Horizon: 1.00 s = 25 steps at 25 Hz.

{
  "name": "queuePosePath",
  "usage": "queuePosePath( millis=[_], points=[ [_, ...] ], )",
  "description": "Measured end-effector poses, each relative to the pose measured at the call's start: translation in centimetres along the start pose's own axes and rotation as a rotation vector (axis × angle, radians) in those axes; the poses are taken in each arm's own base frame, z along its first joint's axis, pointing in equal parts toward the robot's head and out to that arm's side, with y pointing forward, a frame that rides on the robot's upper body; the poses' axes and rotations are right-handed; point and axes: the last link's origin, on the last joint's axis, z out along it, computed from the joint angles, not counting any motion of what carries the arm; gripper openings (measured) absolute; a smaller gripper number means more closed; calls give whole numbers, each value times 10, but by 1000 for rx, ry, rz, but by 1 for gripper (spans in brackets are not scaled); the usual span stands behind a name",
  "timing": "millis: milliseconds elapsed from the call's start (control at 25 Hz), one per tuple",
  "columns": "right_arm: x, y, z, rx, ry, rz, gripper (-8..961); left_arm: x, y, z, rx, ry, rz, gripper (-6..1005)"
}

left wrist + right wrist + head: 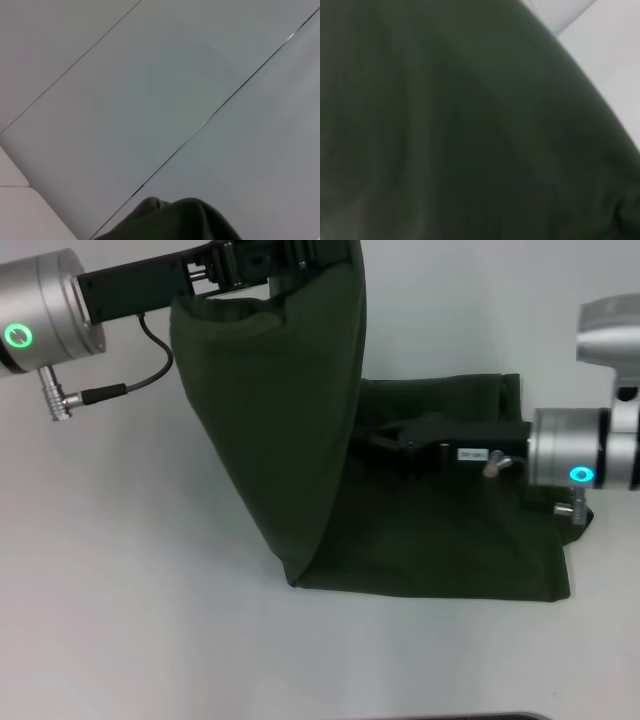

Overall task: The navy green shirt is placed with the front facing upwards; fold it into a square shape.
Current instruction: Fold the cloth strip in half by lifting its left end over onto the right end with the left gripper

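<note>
One left claw (262,262) lifting shirt (290,420) edge

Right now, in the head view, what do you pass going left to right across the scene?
Left arm's silver wrist → left hand gripping the shirt's raised edge → lifted fold of the navy green shirt → right hand over the flat part → right arm's silver wrist.

A rounded bunch of the navy green shirt (175,220) pokes up against pale grey panels (165,85) crossed by 2 thin dark seams.
</note>
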Motion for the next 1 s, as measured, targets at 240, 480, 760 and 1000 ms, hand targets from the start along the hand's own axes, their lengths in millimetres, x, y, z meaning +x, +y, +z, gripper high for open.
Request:
queuePosePath(
  millis=[240, 480, 760, 1000],
  points=[
    [-10, 4, 26, -17, 60, -14, 66, 1, 1, -2, 0, -1, 5, 62],
    [-21, 12, 53, -35, 111, -36, 66, 2, 1, -2, -1, 1, 10, 62],
    [-37, 22, 77, -55, 152, -75, 66, 4, 1, -5, 1, 10, 14, 62],
    [-41, 27, 84, -72, 174, -74, 66, 6, 0, -10, 12, 26, 22, 62]
  ],
)
